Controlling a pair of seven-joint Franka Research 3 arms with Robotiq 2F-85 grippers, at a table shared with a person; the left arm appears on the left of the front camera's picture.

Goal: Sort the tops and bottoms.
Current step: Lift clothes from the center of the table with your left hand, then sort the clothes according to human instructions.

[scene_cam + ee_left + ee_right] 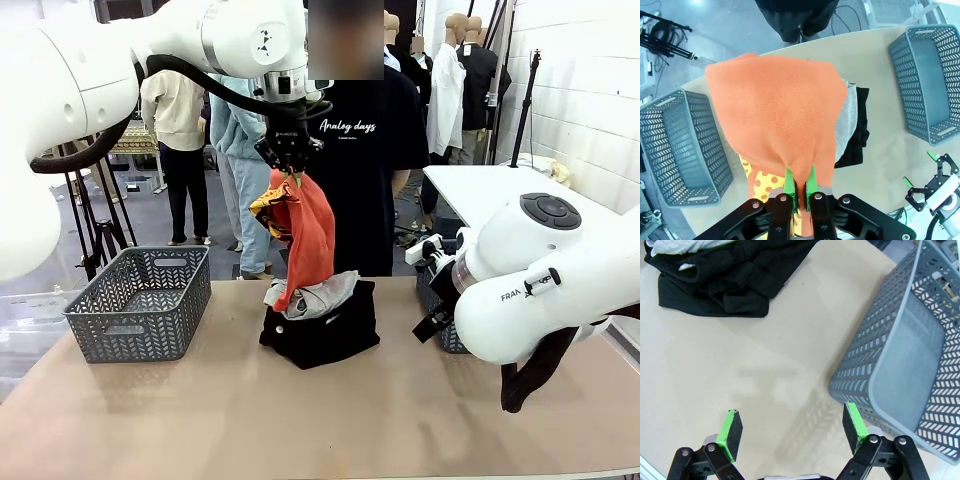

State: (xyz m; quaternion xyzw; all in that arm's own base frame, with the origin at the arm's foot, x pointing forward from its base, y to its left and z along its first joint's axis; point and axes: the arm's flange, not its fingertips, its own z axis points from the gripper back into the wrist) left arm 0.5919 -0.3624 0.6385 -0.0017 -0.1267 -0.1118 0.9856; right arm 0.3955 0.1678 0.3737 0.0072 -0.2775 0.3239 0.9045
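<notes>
Grey basket (140, 300) stood at table left, solid floor in plain sight. A second basket (910, 365) lay beside the right gripper (792, 425), jaws spread wide. The left gripper (290, 172) clenched the red-orange top (310, 235), yellow dotted patch, hanging over the pile: pale grey top (320, 295) on black bottoms (325, 335). The person's black T-shirt (360, 150) read "Analog days".

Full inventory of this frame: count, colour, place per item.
Red-orange soft top with yellow patches: 1, held aloft above the pile.
Pale grey soft top: 1, on the black pile.
Black cloth bottoms: count unclear, heaped mid-table.
Grey lattice plastic baskets: 2, robot's left and right table sides.
Tan table: 1.
Person in black T-shirt: 1, far side.
Left gripper: black, green pads, shut on the red-orange top.
Right gripper: black, green pads, open above table.
</notes>
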